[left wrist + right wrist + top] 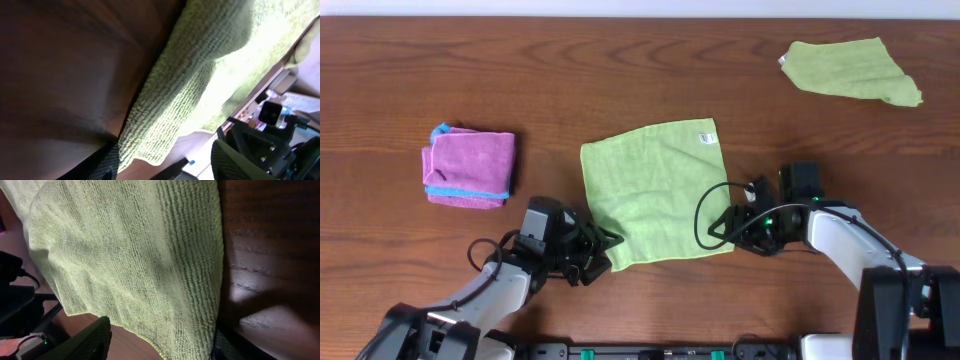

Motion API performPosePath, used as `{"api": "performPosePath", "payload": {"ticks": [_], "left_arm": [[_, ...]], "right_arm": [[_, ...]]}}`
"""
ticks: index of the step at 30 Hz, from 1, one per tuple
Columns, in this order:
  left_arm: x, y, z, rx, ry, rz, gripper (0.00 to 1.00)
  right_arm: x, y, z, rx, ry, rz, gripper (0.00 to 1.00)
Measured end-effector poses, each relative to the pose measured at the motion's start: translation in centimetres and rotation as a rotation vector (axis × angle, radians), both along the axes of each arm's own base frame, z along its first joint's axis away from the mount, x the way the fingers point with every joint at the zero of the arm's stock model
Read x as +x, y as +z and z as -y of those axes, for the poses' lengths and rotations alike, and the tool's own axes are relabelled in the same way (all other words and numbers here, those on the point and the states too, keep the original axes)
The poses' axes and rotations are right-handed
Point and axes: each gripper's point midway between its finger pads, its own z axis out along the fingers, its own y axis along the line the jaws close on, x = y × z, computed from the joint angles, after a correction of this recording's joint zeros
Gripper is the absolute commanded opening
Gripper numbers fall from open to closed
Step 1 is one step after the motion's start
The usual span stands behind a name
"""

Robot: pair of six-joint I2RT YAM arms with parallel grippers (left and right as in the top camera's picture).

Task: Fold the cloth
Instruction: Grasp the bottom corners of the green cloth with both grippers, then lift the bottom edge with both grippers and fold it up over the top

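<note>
The lime-green microfibre cloth (655, 190) lies flat on the tabletop (620, 70), central, toward the near edge. It looks soft, light and limp, so it is best pinched at its near corners, where the left jaws and right jaws stand spread, one pair straddling each corner.

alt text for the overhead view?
A lime-green cloth lies flat on a table, left gripper at its near-left corner, right gripper at its near-right. A folded pink cloth lies left, a second green cloth far right.
</note>
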Motion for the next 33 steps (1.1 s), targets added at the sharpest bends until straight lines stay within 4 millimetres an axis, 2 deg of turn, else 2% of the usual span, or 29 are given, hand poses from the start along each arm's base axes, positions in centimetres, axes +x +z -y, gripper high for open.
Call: {"api": "performPosePath", "payload": {"ticks": [12, 19, 24, 26, 29, 33], "left_arm": [[-0.5, -0.1, 0.1, 0.008, -0.073, 0.045, 0.56], [-0.7, -0.1, 0.2, 0.016, -0.104, 0.058, 0.64], [-1.2, 0.0, 1.2, 0.038, -0.152, 0.083, 0.63], [-1.3, -0.1, 1.4, 0.05, -0.161, 0.09, 0.59], [-1.5, -0.4, 1.3, 0.065, -0.154, 0.081, 0.43], [-1.9, -1.1, 0.9, 0.099, -0.142, 0.063, 0.13]], "right_arm": [[0.0, 0.0, 0.0, 0.0, 0.0, -0.001, 0.64], [0.0, 0.0, 0.0, 0.0, 0.0, 0.0, 0.64], [0.0, 0.0, 0.0, 0.001, 0.001, -0.002, 0.64], [-0.1, 0.0, 0.0, 0.002, 0.001, -0.006, 0.63], [-0.3, 0.0, 0.0, 0.003, 0.0, -0.014, 0.63], [-0.4, 0.0, -0.1, 0.006, 0.0, -0.021, 0.63]]}}
